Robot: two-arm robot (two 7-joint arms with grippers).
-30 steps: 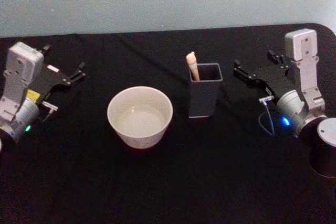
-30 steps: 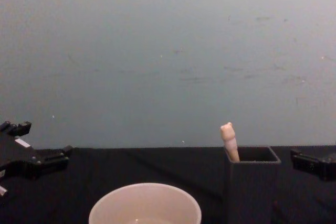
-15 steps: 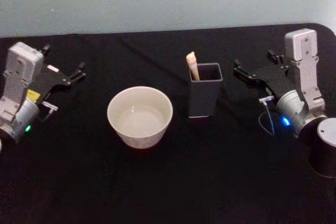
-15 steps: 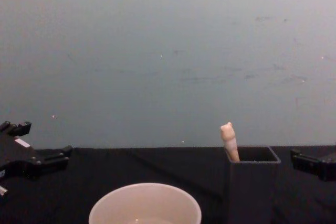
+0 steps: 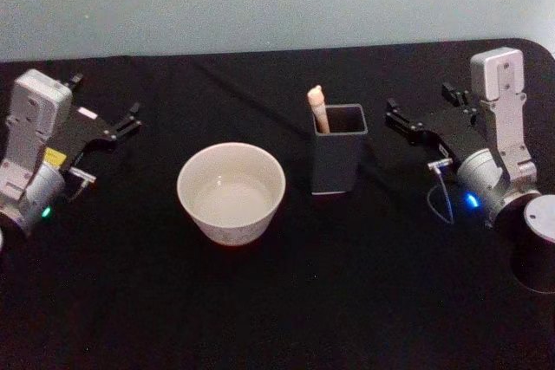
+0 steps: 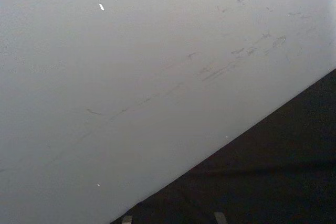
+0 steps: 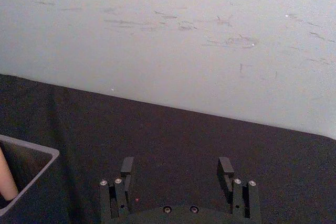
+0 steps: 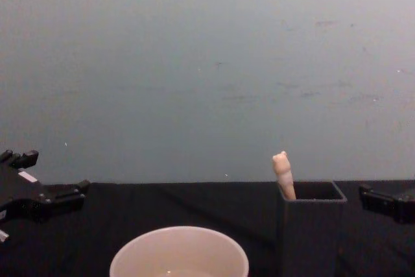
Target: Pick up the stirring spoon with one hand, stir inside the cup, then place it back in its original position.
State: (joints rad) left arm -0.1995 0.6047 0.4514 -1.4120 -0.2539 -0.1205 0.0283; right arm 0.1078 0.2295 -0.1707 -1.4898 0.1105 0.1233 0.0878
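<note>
Table [image 5: 286,318]: black cloth over the whole top, pale wall along the far edge.
Cup [image 5: 231,192]: cream-white, wide, left of the table's centre, nearer the front edge than the holder; seems to hold pale liquid.
Holder [image 5: 337,160]: dark grey, square, upright, just right of the cup and apart from it.
Spoon [image 5: 317,108]: in the holder, leaning on its left wall; only the peach handle and knob stand above the rim, stem hidden inside.
Right gripper [image 5: 422,114]: near the right edge, beside the holder but apart from it, at about rim height; fingers [image 7: 127,167] spread wide with nothing between them.
Left gripper [image 5: 106,123]: near the left edge, well apart from the cup; looks parted and empty, seemingly idle.
Progress: spoon not yet picked up, judging by its place in the holder.
Risk, holder: a sideways approach could catch the rim and tip or shove the light box.
Risk, grasp: little handle shows and it leans, so a close off its line could knock it aside or pinch only the knob.
Risk, lift: a slanted pull could drag the stem on the wall and raise the holder too.
Risk, cup: a loose, swinging spoon could strike the thin rim or spill.
</note>
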